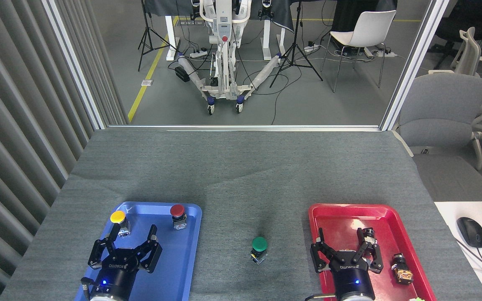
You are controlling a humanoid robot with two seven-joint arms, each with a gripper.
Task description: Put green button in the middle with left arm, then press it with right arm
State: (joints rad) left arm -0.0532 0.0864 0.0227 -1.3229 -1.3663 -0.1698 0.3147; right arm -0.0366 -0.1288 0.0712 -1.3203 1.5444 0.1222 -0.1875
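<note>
The green button (259,246) stands upright on the bare grey cloth in the middle (241,200), between the two trays. My left gripper (133,232) hovers open over the blue tray (186,255), fingers spread, nothing between them. Over the red tray (333,213) my right gripper (343,237) is also open and holds nothing. Both grippers sit well apart from the green button, one on each side.
A yellow-capped button (118,218) and a red-capped button (178,212) stand at the blue tray's far end. Small parts (402,269) lie in the red tray. A mouse (471,232) rests on a white desk at right. The table's far edge meets a glass wall.
</note>
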